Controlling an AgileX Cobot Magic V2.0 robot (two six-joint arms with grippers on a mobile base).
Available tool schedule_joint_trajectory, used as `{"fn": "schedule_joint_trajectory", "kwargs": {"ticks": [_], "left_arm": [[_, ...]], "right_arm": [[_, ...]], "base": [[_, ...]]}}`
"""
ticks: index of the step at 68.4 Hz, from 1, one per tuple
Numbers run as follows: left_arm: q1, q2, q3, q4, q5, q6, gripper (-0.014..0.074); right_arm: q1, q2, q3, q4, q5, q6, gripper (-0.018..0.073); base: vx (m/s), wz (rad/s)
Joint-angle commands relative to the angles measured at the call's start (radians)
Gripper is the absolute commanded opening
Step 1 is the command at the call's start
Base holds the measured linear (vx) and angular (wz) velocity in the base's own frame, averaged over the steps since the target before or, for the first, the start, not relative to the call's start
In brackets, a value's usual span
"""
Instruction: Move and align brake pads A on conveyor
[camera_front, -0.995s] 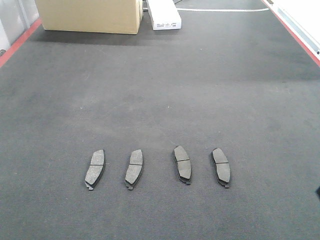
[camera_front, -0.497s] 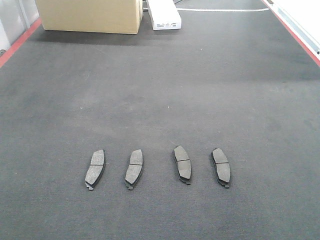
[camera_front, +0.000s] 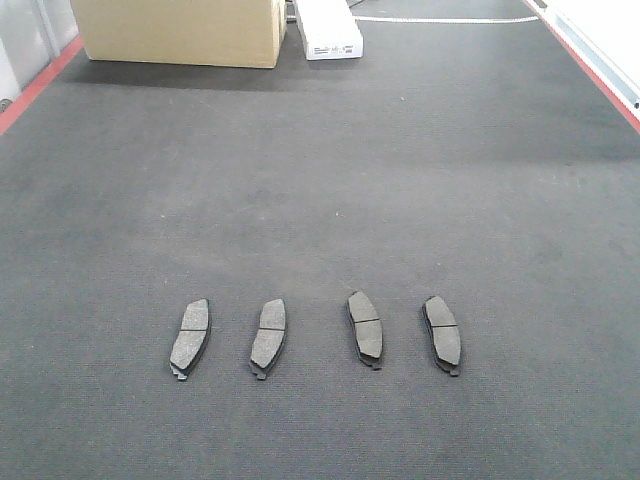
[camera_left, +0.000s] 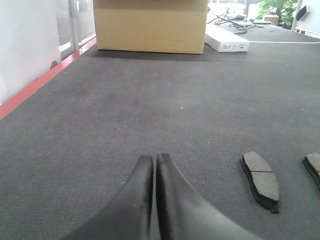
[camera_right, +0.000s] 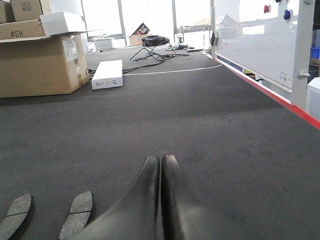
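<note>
- Closest to me, the left gripper (camera_left: 155, 159) sits well above the belt, its two smooth black fingers (camera_left: 134, 200) pressed together with only a hairline seam between them and nothing held.
- The right gripper (camera_right: 161, 160) looks the same: glossy, tapering black fingers (camera_right: 185, 205) closed against each other, empty, well above the felt.
- Four brake pads A lie flat in a row across the near part of the conveyor (camera_front: 330, 190), each a dull grey, slightly curved oblong with a thin cross groove and a darker backing plate showing at the edge.
- From the left: the first pad (camera_front: 190, 338) and second pad (camera_front: 268, 337) lean slightly right at the top; the third pad (camera_front: 365, 328) and fourth pad (camera_front: 442, 333) lean slightly left. None touch, and the gap between second and third is a little wider.
- The belt is a coarse, charcoal, felt-like surface with a red strip (camera_front: 35, 88) along the side.
- At the far end stands a plain cardboard box (camera_front: 180, 30), square-edged, with a flat white box (camera_front: 328, 30) just beside it.
</note>
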Motion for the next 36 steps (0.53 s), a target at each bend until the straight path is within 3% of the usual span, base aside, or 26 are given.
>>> {"fn": "schedule_joint_trajectory", "kwargs": {"ticks": [1,36], "left_arm": [[0.003,-0.013,-0.009,-0.003,-0.077,0.0,-0.0006],[0.003,-0.013,-0.009,-0.003,-0.077,0.0,-0.0006]], "right_arm": [[-0.006,0.01,0.021,-0.011,-0.074,0.0,-0.0008],[-0.006,0.01,0.021,-0.011,-0.074,0.0,-0.0008]], "base": [[0.0,0.0],[0.0,0.0]]}}
